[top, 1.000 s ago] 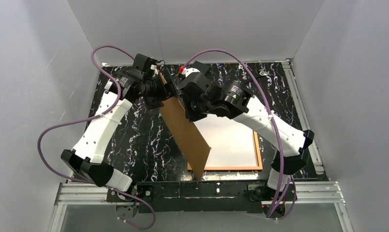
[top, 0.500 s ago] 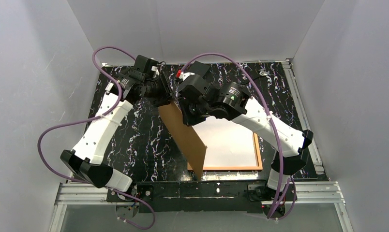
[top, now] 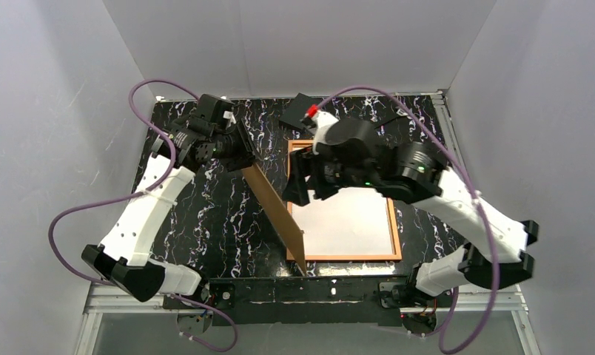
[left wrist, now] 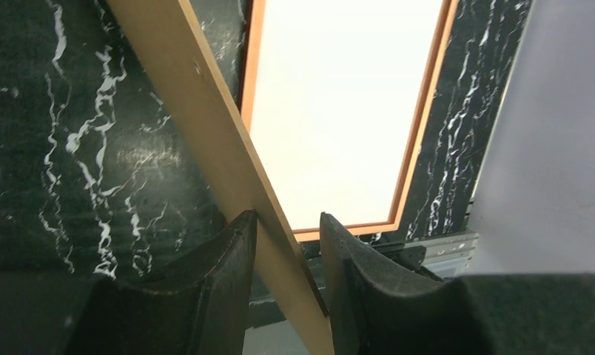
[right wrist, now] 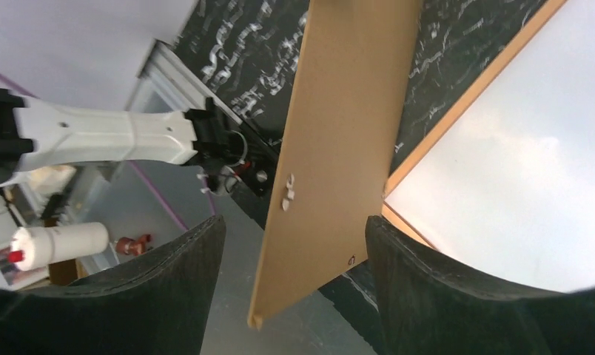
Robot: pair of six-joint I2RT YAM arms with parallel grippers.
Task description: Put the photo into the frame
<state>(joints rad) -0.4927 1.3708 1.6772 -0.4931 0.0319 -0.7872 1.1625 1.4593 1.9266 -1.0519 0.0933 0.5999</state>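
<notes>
The frame [top: 354, 257], thin and orange-bordered, lies flat on the black marbled table right of centre. A white sheet, the photo [top: 354, 222] with its plain back up, lies inside it. A brown cardboard board [top: 276, 211] stands on edge along the frame's left side, leaning. My left gripper [top: 239, 159] is shut on the board's far top corner; in the left wrist view the board [left wrist: 198, 111] runs between the fingers of my left gripper [left wrist: 287, 216]. My right gripper [top: 298, 185] hangs open just right of the board, over the frame, holding nothing. In the right wrist view the board [right wrist: 339, 133] shows beyond my open right gripper [right wrist: 294, 220].
A black flat piece [top: 300, 111] lies at the back of the table near the wall. White enclosure walls stand on three sides. A metal rail [top: 331, 288] runs along the near edge by the arm bases.
My right gripper has opened, let go of the board and drawn back to the right. My left gripper has kept its hold on the board's top corner. The board now stands steeper.
</notes>
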